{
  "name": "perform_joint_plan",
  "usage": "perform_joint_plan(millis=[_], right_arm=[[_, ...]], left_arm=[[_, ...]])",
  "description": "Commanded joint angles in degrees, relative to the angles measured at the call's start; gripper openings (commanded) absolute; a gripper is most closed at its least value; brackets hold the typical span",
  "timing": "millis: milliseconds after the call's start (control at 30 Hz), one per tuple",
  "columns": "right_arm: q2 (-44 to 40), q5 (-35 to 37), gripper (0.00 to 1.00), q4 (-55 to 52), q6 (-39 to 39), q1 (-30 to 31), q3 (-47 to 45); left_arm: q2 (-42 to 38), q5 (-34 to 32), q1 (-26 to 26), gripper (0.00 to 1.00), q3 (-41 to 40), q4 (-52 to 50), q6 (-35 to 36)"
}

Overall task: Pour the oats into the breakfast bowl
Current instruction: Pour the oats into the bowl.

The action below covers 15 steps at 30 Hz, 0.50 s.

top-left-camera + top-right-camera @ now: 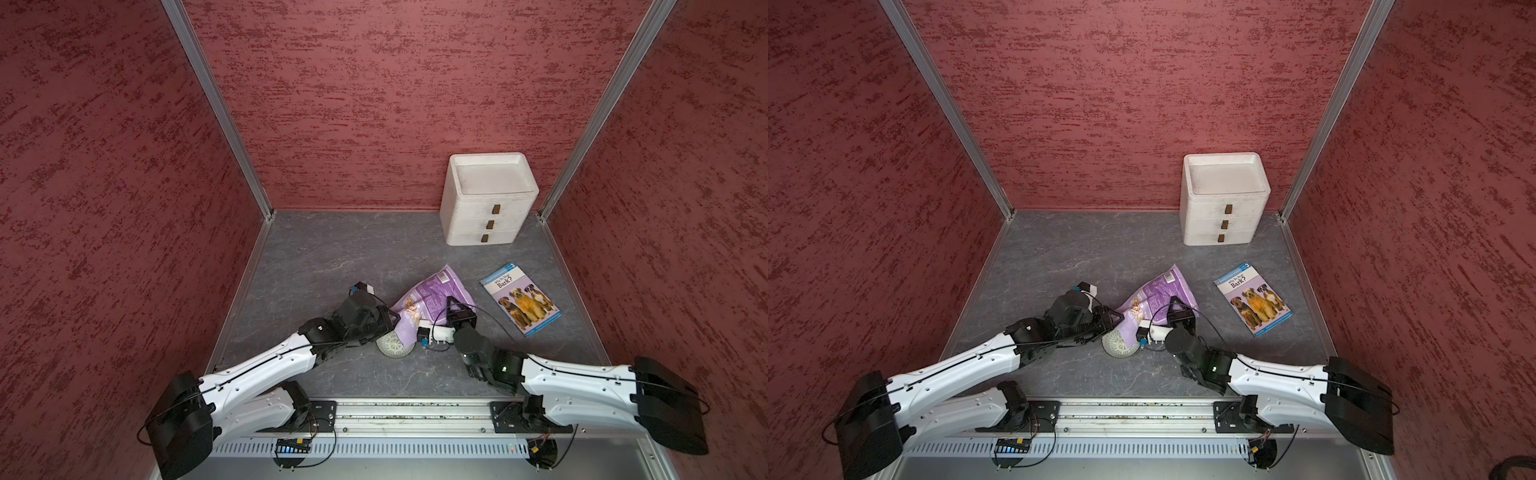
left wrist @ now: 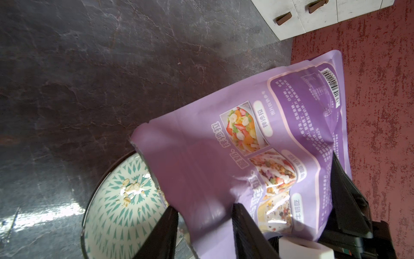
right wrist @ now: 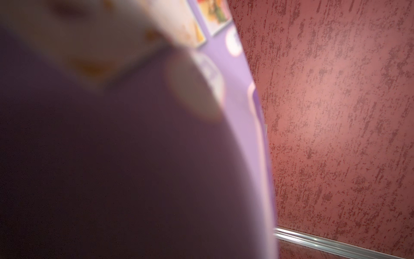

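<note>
Left gripper (image 1: 390,318) near the table's (image 1: 332,257) front middle, jaws apart astride the mouth end of the lilac cereal pouch (image 1: 432,286); impossible to tell whether clamped. Just beneath, white breakfast bowl (image 2: 107,201) with teal marks, on the table; a few pale oats (image 2: 132,188) inside, by the pouch mouth. Pouch aloft, tilted mouth-down over the bowl. Right gripper (image 1: 451,305) closed on the pouch's side. White three-drawer box (image 1: 486,199) at the back right corner; dog book (image 1: 519,297) flat near the right edge.
</note>
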Motion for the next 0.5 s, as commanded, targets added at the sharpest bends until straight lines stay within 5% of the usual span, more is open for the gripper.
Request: perform_joint_plan(millis=[0, 467], right_arm=[[-1.42, 2.93, 0.0, 12.03, -1.28, 1.3, 1.05], [0.4, 3.25, 0.0, 17.81, -6.11, 1.81, 0.63]], left_arm=[[0.62, -0.36, -0.21, 0.43, -0.75, 2.35, -0.01], [1.16, -0.14, -0.21, 0.42, -0.85, 2.7, -0.09]])
